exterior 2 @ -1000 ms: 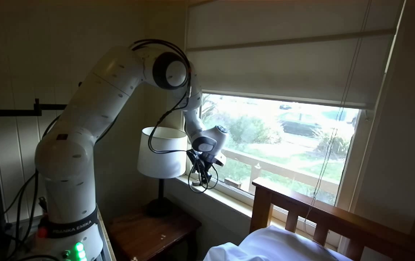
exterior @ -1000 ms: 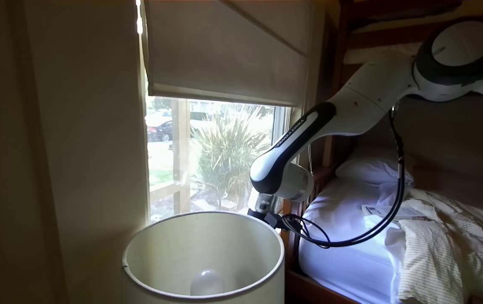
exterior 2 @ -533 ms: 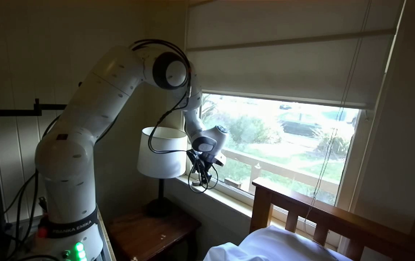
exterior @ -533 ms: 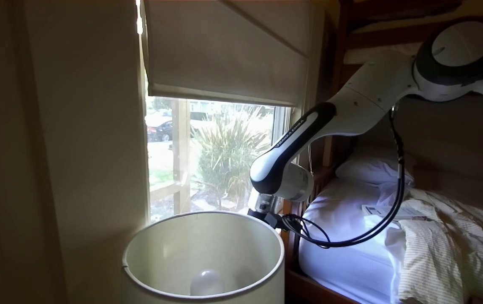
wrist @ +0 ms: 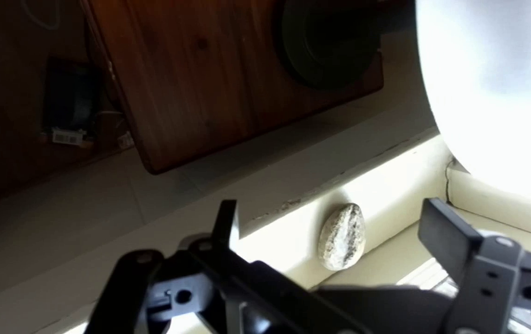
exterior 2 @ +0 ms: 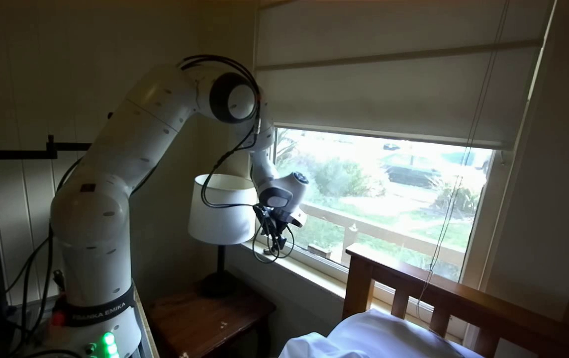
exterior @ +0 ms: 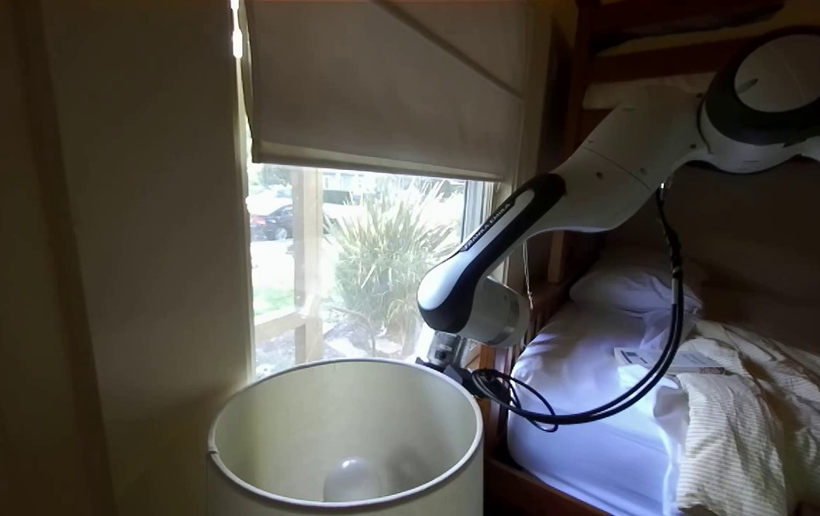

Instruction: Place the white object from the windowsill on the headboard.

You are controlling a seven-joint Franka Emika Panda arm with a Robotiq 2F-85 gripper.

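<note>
The white object is an oval whitish-grey stone [wrist: 342,237] with a dark stripe. It lies on the white windowsill [wrist: 288,241] in the wrist view, against a raised ledge. My gripper [wrist: 330,206] is open and empty, its fingers wide apart on either side of the stone in that view and not touching it. In an exterior view the gripper [exterior 2: 276,241] hangs low over the sill [exterior 2: 314,276] beside the lamp; I cannot make out the stone clearly there. The wooden headboard [exterior 2: 414,272] stands further along the window. The lampshade hides the gripper's fingers in an exterior view.
The white lampshade [exterior 2: 222,214] is close beside the gripper and also fills the upper right of the wrist view [wrist: 493,69]. The lamp stands on a brown night table [exterior 2: 210,318]. Blind cords [exterior 2: 446,223] hang above the headboard. A bed with white bedding [exterior 2: 384,333] adjoins it.
The lower arm and gripper have shifted slightly toward the lamp in the last half second, the hanging cables with them. Before that the arm was still. Lamp and bed have not moved.
</note>
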